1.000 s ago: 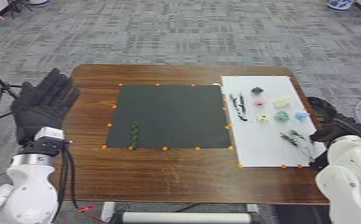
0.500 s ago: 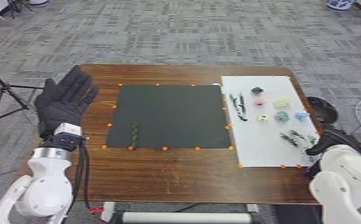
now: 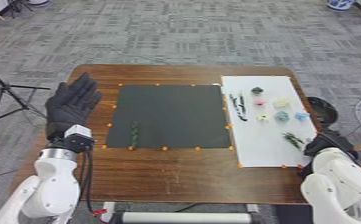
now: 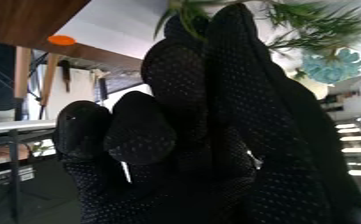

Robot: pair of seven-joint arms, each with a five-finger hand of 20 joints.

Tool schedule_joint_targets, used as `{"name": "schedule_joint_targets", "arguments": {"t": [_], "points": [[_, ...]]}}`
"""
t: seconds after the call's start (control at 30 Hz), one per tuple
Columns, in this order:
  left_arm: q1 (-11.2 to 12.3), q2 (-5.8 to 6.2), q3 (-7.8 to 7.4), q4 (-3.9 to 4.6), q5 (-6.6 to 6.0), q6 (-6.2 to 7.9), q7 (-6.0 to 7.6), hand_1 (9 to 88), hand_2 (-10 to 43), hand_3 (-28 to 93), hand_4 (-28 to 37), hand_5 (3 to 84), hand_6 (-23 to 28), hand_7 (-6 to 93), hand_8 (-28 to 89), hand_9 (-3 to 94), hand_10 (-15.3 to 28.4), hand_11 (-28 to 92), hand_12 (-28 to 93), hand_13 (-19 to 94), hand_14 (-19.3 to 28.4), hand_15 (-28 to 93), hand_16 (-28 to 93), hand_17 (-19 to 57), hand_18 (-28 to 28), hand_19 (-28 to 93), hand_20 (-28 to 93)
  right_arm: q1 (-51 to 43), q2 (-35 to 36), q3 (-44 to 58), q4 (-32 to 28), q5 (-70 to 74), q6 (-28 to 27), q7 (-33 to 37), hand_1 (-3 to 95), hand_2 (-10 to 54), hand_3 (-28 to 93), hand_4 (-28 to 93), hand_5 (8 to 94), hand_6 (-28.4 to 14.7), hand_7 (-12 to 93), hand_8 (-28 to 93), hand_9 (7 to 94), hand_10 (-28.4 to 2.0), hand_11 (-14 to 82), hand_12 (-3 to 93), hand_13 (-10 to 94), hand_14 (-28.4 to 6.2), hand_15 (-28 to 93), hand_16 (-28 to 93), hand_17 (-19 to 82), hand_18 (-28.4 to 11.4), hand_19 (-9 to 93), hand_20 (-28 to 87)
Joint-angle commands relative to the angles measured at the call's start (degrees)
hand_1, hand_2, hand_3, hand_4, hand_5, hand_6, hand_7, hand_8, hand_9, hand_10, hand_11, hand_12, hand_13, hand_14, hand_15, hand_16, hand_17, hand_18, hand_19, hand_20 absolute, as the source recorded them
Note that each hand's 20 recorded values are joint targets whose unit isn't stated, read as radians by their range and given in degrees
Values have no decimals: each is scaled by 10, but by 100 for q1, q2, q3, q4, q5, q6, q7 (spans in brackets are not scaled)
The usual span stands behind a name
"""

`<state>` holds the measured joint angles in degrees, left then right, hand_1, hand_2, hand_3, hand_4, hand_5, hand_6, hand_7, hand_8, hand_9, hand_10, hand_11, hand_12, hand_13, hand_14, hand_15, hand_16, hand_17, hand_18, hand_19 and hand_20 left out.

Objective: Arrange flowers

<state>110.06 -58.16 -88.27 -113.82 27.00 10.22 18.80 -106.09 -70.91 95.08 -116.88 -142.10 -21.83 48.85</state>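
Observation:
My right hand [image 3: 323, 143] is at the white board's near right edge, beside the green sprigs [image 3: 293, 139], which lie bunched. In the right wrist view, the right hand [image 4: 207, 125] has curled fingers, its thumb closed against them at the sprigs [image 4: 319, 22]; their stems are hidden. A teal flower [image 4: 330, 66] is beyond. Small flowers lie on the white board [image 3: 258, 145]: dark [image 3: 257, 90], pink [image 3: 259, 102], cream [image 3: 281, 102], blue [image 3: 302, 116]. A dark green stem [image 3: 134, 135] lies on the black panel [image 3: 172, 112]. My left hand [image 3: 72, 107] is open over the table's left edge.
Dark, narrow pieces [image 3: 238, 107] lie along the white board's left side. A black round object [image 3: 323, 111] stands just off the table's right edge. Orange markers border the panel and board on the brown table [image 3: 150, 175]. A tripod [image 3: 6, 90] stands at the far left.
My left hand has moved right, over the table's edge. The right hand has lowered. The green sprigs, spread apart earlier, are now bunched together.

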Motion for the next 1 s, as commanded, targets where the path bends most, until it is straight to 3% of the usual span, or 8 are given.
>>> {"name": "schedule_joint_targets", "arguments": {"t": [0.03,0.1,0.17,0.27,0.53,0.77,0.93,1.0], "points": [[39,-54,-23,-21,-28,-151,-53,245,122,725,-283,453,79,107,-92,347,130,166,75,258,108,150,-37,-50,128,318,85,-144,13,-126,-125,-144,474,25,590,-95,643,-239,767,-12,305,176,808,-111,432,491,745,-110,743,450,477,-247,932,410],[41,-57,-32,-13,23,-135,-75,245,122,724,-283,452,78,107,-92,347,130,166,74,258,108,150,-37,-50,128,318,84,-199,53,-133,-282,-158,640,7,579,-95,655,-223,758,-12,319,193,803,-109,438,491,747,-109,743,451,483,-246,932,415],[63,-56,-51,-49,184,6,-121,246,123,723,-283,452,78,107,-92,347,130,166,74,258,108,150,-37,-50,128,318,83,-239,112,-198,-449,-167,851,-12,573,-95,658,-208,752,-16,330,201,801,-107,442,488,750,-108,744,451,487,-245,932,421],[94,-53,-107,-49,373,36,-133,246,123,724,-283,453,79,108,-92,347,129,167,74,258,109,151,-38,-50,128,320,83,-247,183,-340,-688,-120,1127,-75,560,-95,675,-192,734,-21,357,210,790,-104,444,496,749,-106,744,450,490,-244,932,423],[185,-22,-151,-101,383,151,-163,245,126,724,-283,454,80,109,-92,348,131,168,72,260,110,156,-38,-52,129,325,82,182,268,-1056,-1172,570,1547,-363,509,-86,710,-138,705,-25,426,196,801,-113,440,470,770,-90,727,432,525,-227,932,427],[197,-11,-160,-96,432,185,-170,249,130,724,-283,457,81,112,-93,352,132,174,74,264,115,165,-37,-53,132,332,83,979,-189,-2150,-907,837,930,-835,486,-62,721,-112,638,-35,543,159,799,-116,428,458,778,-83,710,427,531,-222,932,427],[144,21,-130,-54,577,199,-212,248,130,725,-283,457,81,113,-93,351,132,175,73,264,116,166,-40,-54,133,336,82,1342,-611,-2952,-444,807,618,-1061,488,-60,720,-112,635,-37,552,152,798,-117,425,458,778,-83,707,428,529,-223,932,429],[154,22,-104,-60,500,209,-170,247,130,727,-283,457,81,113,-94,352,132,174,72,264,115,166,-40,-55,133,337,82,1428,-842,-3174,-217,971,521,-1031,487,-63,722,-110,635,-38,553,149,800,-117,425,458,778,-83,707,428,529,-223,932,429]]}}
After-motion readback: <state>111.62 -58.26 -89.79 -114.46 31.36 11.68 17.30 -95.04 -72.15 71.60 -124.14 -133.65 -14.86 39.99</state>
